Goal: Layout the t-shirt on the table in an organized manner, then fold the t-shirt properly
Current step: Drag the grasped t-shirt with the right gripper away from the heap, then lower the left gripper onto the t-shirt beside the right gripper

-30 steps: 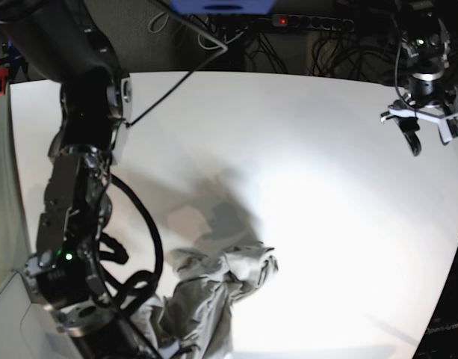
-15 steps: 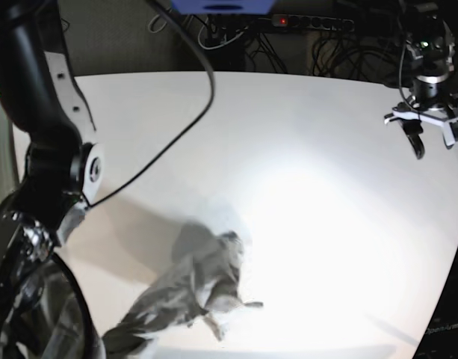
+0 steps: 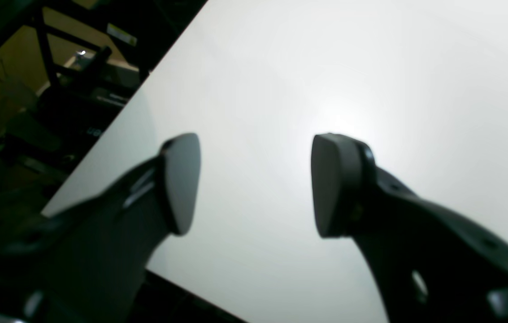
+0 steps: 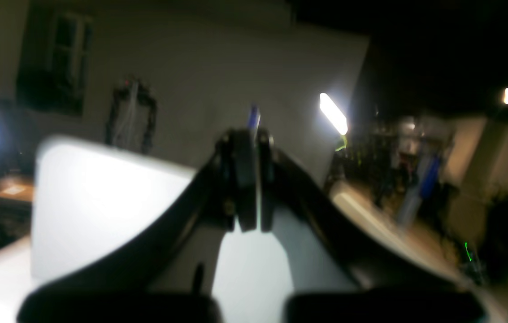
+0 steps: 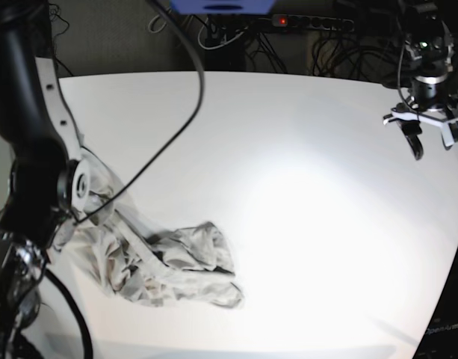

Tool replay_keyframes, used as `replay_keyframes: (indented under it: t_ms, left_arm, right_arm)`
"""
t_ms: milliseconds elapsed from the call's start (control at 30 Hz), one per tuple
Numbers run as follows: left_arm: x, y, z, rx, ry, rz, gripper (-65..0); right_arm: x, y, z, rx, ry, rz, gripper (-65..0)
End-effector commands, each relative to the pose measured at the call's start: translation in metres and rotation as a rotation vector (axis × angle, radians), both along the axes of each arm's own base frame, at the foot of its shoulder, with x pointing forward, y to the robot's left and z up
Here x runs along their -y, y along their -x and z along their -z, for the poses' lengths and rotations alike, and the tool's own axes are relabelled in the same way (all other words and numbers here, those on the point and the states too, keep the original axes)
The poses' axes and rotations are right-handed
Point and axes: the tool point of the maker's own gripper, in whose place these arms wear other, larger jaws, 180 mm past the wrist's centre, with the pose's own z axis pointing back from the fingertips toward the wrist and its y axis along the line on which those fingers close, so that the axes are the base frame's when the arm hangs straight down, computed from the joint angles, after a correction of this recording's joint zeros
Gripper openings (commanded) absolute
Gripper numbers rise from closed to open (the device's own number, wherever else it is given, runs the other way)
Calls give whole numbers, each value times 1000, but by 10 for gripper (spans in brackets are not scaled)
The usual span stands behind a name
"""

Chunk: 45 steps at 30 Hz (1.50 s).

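Observation:
The t-shirt [image 5: 165, 262] lies crumpled in a light grey heap on the front left of the white table [image 5: 303, 164], with one part reaching up beside the big black right arm [image 5: 34, 149]. In the right wrist view my right gripper [image 4: 247, 179] is shut, its fingers pressed together and tilted up towards the room; no cloth shows between them. My left gripper [image 5: 429, 129] hangs at the far right, well away from the shirt. Its jaws stand open over bare table [image 3: 325, 67], nothing between the pads [image 3: 182, 184].
A power strip [image 5: 311, 22] with a red light and tangled cables run behind the table's far edge. The table's side edge [image 3: 101, 143] passes close by the left gripper, with dark frames and clutter beyond it. The right arm's cable [image 5: 187, 105] arcs over the table's back left.
The right arm has swung up and towards the left edge of the base view. The shirt has shifted left and spread lower and wider. The left arm has barely moved.

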Motion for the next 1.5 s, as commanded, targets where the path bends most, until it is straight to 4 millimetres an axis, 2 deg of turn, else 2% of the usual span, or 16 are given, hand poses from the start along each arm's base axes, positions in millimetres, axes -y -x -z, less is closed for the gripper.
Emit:
replay_keyframes:
  t_ms: [0, 167, 300, 367, 500, 667, 800, 933, 1100, 1300, 1467]
  left_arm:
    - [-2, -3, -14, 46, -28, 7, -270]
    - [0, -7, -15, 55, -24, 12, -270]
    - [14, -25, -19, 85, -1, 46, -269]
    - [26, -35, -22, 107, 15, 77, -269]
    - [62, -65, -31, 160, 53, 170, -269]
    - [101, -100, -41, 214, 96, 267, -271]
    - [131, -134, -41, 229, 129, 341, -271]
    - [164, -169, -23, 186, 155, 415, -272]
    - [208, -208, -2, 120, 181, 501, -272]
    - [249, -236, 43, -6, 267, 509, -272]
    - [277, -247, 56, 21, 290, 531, -270]
  right_arm:
    - [-3, 6, -5, 35, 17, -17, -650]
    - [-3, -13, 98, -179, 17, -18, -650]
    - [0, -5, 179, -332, 20, -12, -584]
    - [5, 4, 211, -393, 36, -1, -540]
    - [6, 24, 256, -480, 52, 1, -466]
    - [28, 47, 287, -548, 50, 54, -404]
    - [50, 61, 313, -610, 21, 106, -383]
    - [63, 78, 336, -666, 10, 141, -384]
    - [64, 91, 358, -722, 14, 143, -386]
    - [62, 96, 366, -745, 18, 137, -386]
    - [55, 96, 368, -748, -4, 126, -386]
